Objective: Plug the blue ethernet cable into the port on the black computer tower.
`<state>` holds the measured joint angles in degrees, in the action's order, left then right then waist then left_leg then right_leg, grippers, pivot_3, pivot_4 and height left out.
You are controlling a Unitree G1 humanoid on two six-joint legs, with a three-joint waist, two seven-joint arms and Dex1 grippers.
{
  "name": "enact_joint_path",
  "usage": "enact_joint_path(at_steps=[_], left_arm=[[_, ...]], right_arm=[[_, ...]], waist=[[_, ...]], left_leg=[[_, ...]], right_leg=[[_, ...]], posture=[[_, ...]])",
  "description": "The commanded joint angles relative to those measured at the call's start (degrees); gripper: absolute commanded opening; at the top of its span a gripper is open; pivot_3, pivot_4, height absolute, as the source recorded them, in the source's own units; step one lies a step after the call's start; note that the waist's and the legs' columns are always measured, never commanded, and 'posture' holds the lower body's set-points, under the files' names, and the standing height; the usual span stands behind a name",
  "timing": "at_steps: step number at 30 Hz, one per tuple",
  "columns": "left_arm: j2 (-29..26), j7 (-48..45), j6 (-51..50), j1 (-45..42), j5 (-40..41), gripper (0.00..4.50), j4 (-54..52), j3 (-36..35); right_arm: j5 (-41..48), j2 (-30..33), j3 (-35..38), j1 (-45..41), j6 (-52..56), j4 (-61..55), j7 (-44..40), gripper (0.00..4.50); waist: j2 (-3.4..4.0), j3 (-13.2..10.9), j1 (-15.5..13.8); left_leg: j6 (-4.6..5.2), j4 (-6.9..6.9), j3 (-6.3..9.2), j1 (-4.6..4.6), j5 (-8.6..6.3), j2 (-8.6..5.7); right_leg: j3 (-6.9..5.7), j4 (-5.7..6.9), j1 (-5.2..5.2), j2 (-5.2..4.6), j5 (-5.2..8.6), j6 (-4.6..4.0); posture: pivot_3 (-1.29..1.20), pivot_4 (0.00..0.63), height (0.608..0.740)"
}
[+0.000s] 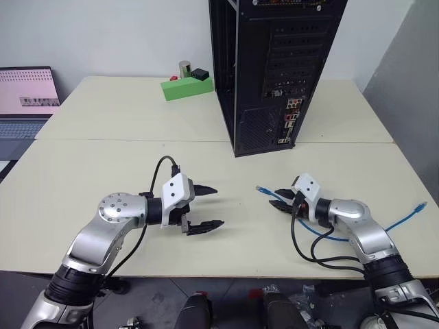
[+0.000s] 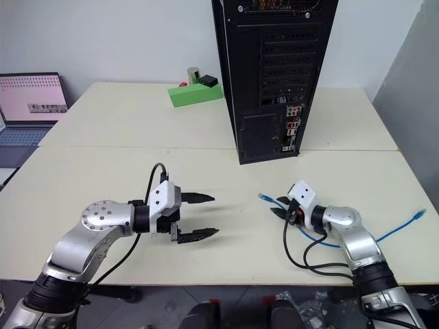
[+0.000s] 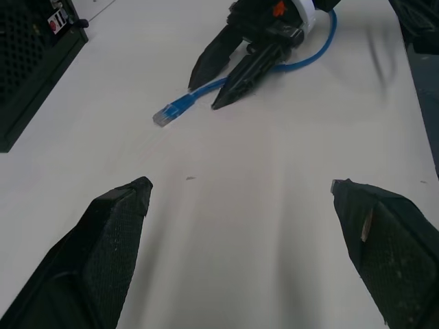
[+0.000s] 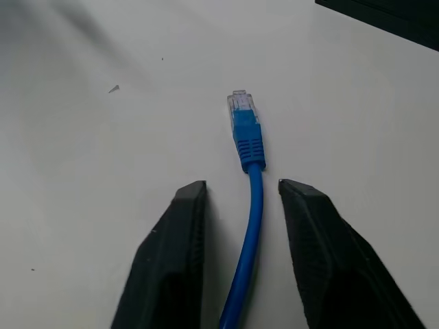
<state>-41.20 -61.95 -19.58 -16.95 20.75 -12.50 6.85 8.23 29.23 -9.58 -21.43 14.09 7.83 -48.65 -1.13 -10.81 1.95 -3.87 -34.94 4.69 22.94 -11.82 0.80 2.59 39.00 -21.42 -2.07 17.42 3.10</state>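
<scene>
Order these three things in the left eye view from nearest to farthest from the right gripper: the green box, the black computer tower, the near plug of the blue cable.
From the right gripper:
1. Cable plug, just beside its fingertips on the table.
2. Black computer tower, standing behind it.
3. Green box, far back to the left.

Office or lab bench: pale tables [image 1: 137,144] pushed together, bare white wall behind; open laptop [image 1: 26,103] far left of black computer tower [image 1: 274,68].
</scene>
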Motion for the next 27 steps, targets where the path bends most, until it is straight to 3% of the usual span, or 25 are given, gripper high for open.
enact_joint_path(at_steps=[1, 4, 10, 17, 25, 26, 27], left_arm=[[0.71, -1.11, 1.75, -1.96, 0.11, 4.50, 1.00, -0.27], [1.73, -1.59, 2.56, -3.50, -0.53, 4.50, 2.64, 0.41], [4.38, -2.17, 5.34, -6.92, -3.28, 4.50, 7.67, 2.64], [7.47, -4.75, 10.45, -12.19, -7.05, 4.50, 15.57, 5.94], [10.04, -8.12, 15.03, -15.11, -8.34, 4.50, 20.48, 7.61], [10.19, -8.58, 15.08, -15.14, -8.11, 4.14, 20.69, 7.54], [10.28, -9.05, 15.16, -15.17, -7.92, 4.06, 20.84, 7.49]], right_arm=[[-1.24, 0.62, -0.33, -1.55, -0.97, 1.18, -0.82, 0.70], [-1.47, 0.75, -0.47, -2.38, -1.34, 1.60, -1.36, 0.04], [-1.87, 2.64, -1.36, -1.61, -1.76, -5.39, -3.68, 0.04], [1.89, 4.26, -2.57, -0.27, 6.36, -19.84, -7.03, 0.04], [3.34, 4.20, -3.30, -0.08, 11.05, -24.60, -6.81, 0.04], [3.42, 4.22, -3.34, -0.03, 11.30, -24.90, -6.76, 0.00], [3.48, 4.26, -3.37, 0.05, 11.51, -25.17, -6.75, 0.00]], waist=[[0.00, 0.00, 0.00], [0.00, 0.00, -0.01], [0.00, 0.00, 0.00], [0.00, 0.00, -0.11], [0.00, 0.00, -0.01], [0.00, 0.00, -0.01], [0.00, 0.00, -0.01]], left_leg=[[0.00, 0.00, 0.00, 0.00, 0.00, 0.00], [0.00, -0.01, 0.00, -0.01, 0.00, -0.01], [0.00, -0.02, 0.01, 0.02, 0.00, -0.02], [0.00, -0.03, 0.04, 0.03, 0.00, -0.01], [0.00, -0.04, 0.07, 0.04, 0.00, -0.01], [0.00, -0.04, 0.06, 0.04, 0.00, -0.01], [0.00, -0.04, 0.06, 0.04, 0.00, -0.01]], right_leg=[[0.00, 0.00, 0.00, 0.00, 0.00, 0.00], [-0.01, 0.00, 0.01, 0.00, 0.00, 0.00], [-0.02, 0.00, 0.00, 0.00, 0.00, 0.00], [-0.03, 0.01, 0.00, 0.02, 0.00, 0.01], [-0.05, 0.01, -0.01, 0.02, 0.00, 0.01], [-0.05, 0.01, -0.01, 0.02, 0.00, 0.01], [-0.05, 0.01, -0.01, 0.02, 0.00, 0.00]], posture=[[0.00, 0.150, 0.740], [0.00, 0.150, 0.740], [0.00, 0.150, 0.740], [0.00, 0.150, 0.740], [0.00, 0.150, 0.740], [0.00, 0.150, 0.740], [0.00, 0.150, 0.740]])
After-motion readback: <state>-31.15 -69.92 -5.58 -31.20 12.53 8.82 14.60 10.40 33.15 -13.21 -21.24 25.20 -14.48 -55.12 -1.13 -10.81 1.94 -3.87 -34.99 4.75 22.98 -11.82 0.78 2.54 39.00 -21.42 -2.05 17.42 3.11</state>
